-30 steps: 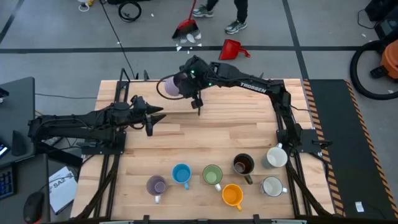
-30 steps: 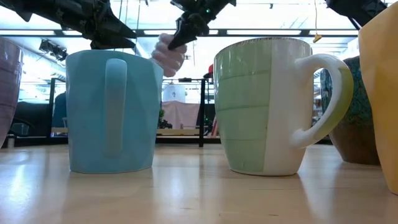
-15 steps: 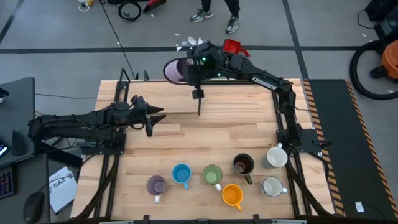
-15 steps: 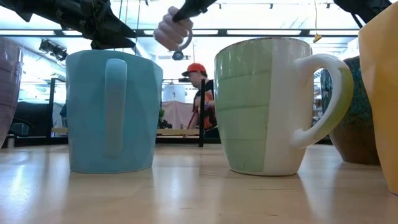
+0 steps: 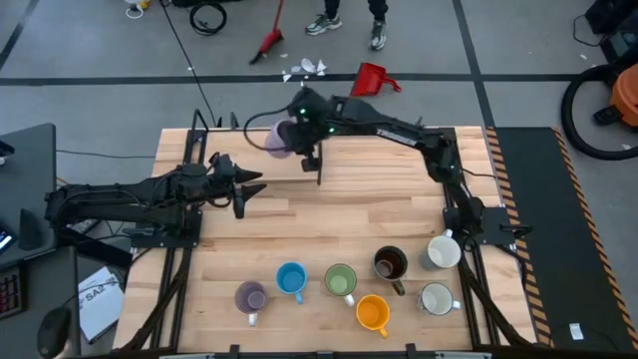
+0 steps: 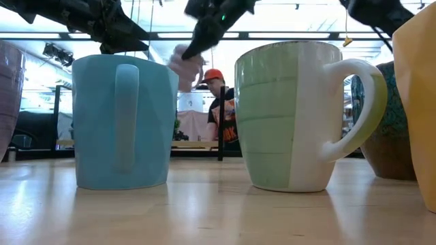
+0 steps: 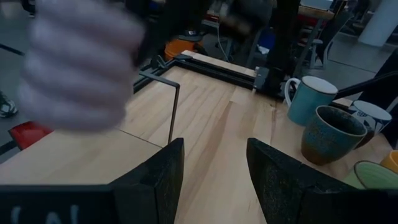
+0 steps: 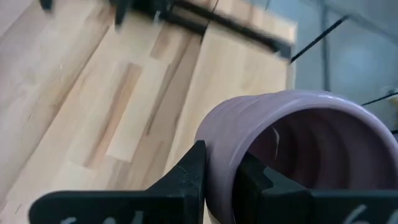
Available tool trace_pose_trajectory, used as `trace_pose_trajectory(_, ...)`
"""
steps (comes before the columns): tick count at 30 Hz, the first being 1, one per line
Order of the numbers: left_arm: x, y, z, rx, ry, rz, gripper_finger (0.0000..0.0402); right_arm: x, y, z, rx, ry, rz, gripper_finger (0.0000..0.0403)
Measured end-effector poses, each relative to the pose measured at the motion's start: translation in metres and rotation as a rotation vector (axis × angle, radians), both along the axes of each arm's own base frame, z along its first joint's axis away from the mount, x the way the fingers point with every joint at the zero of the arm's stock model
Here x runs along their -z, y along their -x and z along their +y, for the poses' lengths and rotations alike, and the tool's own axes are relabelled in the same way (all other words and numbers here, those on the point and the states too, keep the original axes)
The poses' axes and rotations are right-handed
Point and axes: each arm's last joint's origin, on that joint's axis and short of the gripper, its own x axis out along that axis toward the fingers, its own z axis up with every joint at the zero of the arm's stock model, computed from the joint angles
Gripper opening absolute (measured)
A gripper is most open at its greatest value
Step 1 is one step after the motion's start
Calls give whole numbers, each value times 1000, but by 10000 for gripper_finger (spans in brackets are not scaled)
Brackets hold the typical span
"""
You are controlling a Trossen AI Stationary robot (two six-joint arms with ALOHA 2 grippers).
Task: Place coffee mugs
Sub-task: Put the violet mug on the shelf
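My right gripper point(image 5: 299, 133) is shut on a lilac mug point(image 5: 279, 137), held in the air over the far middle of the table; it is blurred in the low view point(image 6: 185, 62) and in the left wrist view point(image 7: 81, 68). My left gripper point(image 5: 249, 189) is open and empty over the table's left part. Standing near the front edge are a second lilac mug point(image 5: 250, 296), a blue point(image 5: 290, 279), a green point(image 5: 341, 281), an orange point(image 5: 372, 313), a dark brown point(image 5: 390, 264) and a white mug point(image 5: 436, 298). Another white mug point(image 5: 443, 251) is beside them. My right gripper pinches the lilac mug's wall at the rim point(image 8: 219, 163), one finger point(image 8: 252, 180) inside the mouth and one finger point(image 8: 189, 171) outside. The mug is lifted clear of the table and lies on its side, its mouth turned sideways.
A thin black bent rod point(image 5: 319, 168) stands on the table just to the right of the held mug; it also shows in the left wrist view point(image 7: 171, 106). The middle of the wooden table point(image 5: 339, 214) is bare wood. A person point(image 6: 221, 109) stands beyond the far edge.
My right gripper has risen with the lilac mug toward the far edge, then come back down to about its earlier height, still shut on the mug. The person beyond the table has moved about.
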Motion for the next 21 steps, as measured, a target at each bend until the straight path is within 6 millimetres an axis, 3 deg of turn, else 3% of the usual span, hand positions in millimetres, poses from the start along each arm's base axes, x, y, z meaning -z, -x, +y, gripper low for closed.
trace_pose_trajectory(8, 0, 0, 0, 1, -1, 1, 181, 58, -23, -11, -10, -30, 135, 55)
trace_pose_trajectory(21, 0, 0, 0, 2, -1, 5, 181, 73, -13, -14, 12, -167, 268, 55)
